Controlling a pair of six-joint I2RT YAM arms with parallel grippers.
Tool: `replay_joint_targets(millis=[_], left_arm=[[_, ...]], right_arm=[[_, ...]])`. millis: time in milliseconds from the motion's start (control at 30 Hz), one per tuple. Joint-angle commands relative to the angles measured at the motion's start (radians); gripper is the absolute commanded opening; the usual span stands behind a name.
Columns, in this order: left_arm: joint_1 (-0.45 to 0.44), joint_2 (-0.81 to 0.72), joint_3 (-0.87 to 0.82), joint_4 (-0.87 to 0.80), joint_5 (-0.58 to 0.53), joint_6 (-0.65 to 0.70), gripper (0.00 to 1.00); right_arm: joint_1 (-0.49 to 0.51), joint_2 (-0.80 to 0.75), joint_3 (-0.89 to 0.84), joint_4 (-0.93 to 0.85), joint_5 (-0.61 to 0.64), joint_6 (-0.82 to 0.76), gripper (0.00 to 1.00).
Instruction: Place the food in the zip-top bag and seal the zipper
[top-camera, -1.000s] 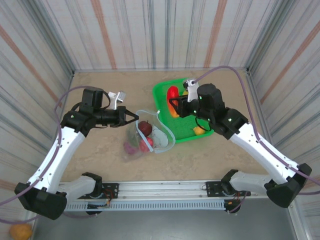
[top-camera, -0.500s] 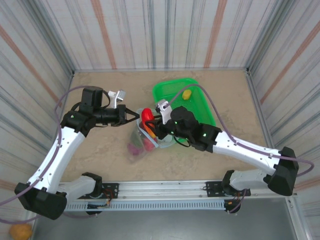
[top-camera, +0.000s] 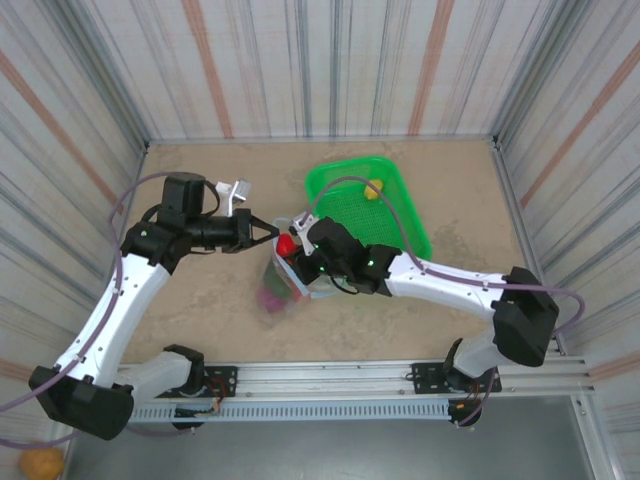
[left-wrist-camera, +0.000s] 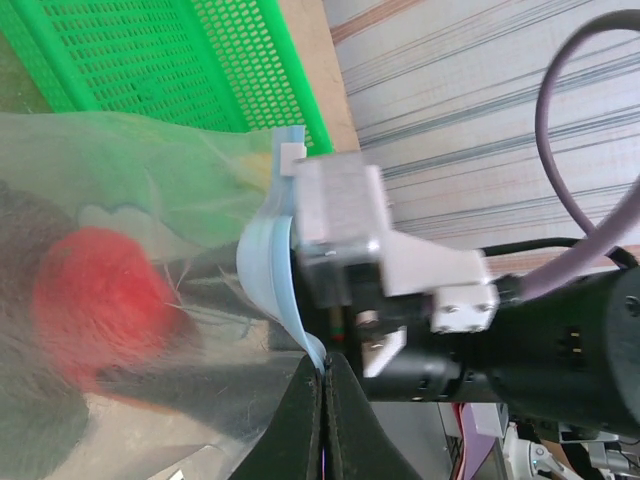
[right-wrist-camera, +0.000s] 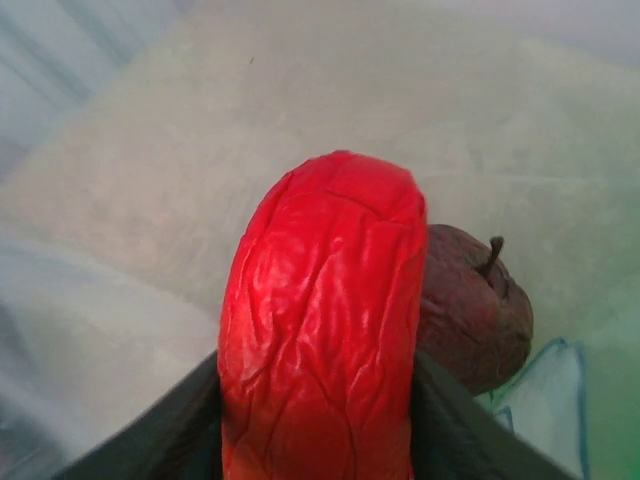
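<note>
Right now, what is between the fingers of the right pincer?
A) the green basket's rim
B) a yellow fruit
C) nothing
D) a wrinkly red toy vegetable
D: the red toy vegetable sits squeezed between the dark fingers of the right pincer in its own camera view.

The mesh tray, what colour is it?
Bright green. The tray shows best in the top view.

The zip-top bag (top-camera: 283, 290) lay mid-worktop (top-camera: 200, 175), left of and before the mesh tray (top-camera: 405, 220). My left hand (top-camera: 270, 230) pinched its zipper (left-wrist-camera: 272, 285) from the left. My right hand (top-camera: 289, 248), at its mouth, held a toy pepper (right-wrist-camera: 320, 310) just before a toy apple (right-wrist-camera: 478, 305) inside.
</note>
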Motion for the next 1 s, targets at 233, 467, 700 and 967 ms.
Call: replay_joint_targets(millis=[233,467,700,967], left_arm=[[0.025,-0.038,0.012,0.009,0.029,0.017,0.00],[0.027,-0.039,0.023,-0.037,-0.019,0.057,0.00],[0.025,-0.064,0.052,-0.132,-0.136,0.130,0.00],[0.022,-0.066,0.074,-0.199,-0.221,0.182,0.00]], right_arm=[[0.004,0.027,0.099,-0.096,0.013,0.032,0.74],[-0.012,-0.025,0.120,-0.141,-0.025,0.027,0.64],[-0.036,-0.130,0.168,-0.209,-0.108,0.031,0.54],[-0.074,-0.250,0.246,-0.388,-0.071,0.056,0.50]])
